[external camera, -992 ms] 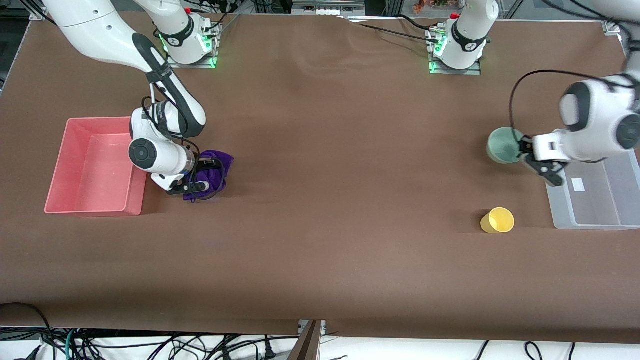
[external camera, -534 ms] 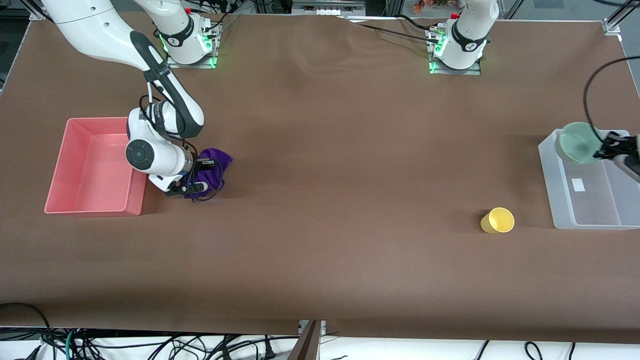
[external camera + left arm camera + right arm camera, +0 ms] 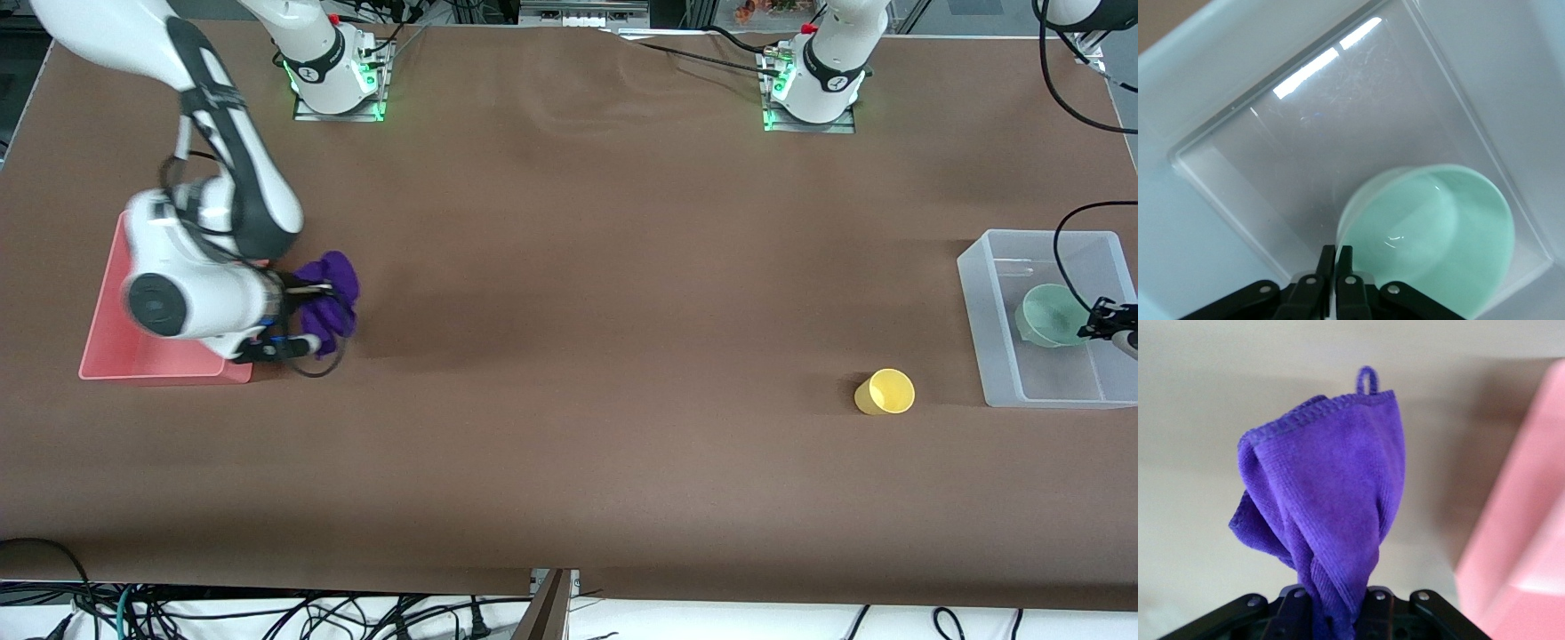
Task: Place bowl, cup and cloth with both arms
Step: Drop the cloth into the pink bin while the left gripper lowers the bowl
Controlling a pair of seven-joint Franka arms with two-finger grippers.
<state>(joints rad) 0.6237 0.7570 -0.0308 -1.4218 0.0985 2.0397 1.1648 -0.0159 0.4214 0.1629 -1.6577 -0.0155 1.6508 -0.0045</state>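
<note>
Left end effector, clamped on the bowl's rim, holds it inside the clear bin. Right end effector grips the cloth, hanging just beside the pink tray. The cup stands near the bin.

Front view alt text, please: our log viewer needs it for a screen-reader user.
The right pincer, shut on the purple cloth, holds it up beside the pink tray. The left pincer grips the mint-green bowl by its rim over the clear bin. The yellow cup lies on the brown table beside that bin.
</note>
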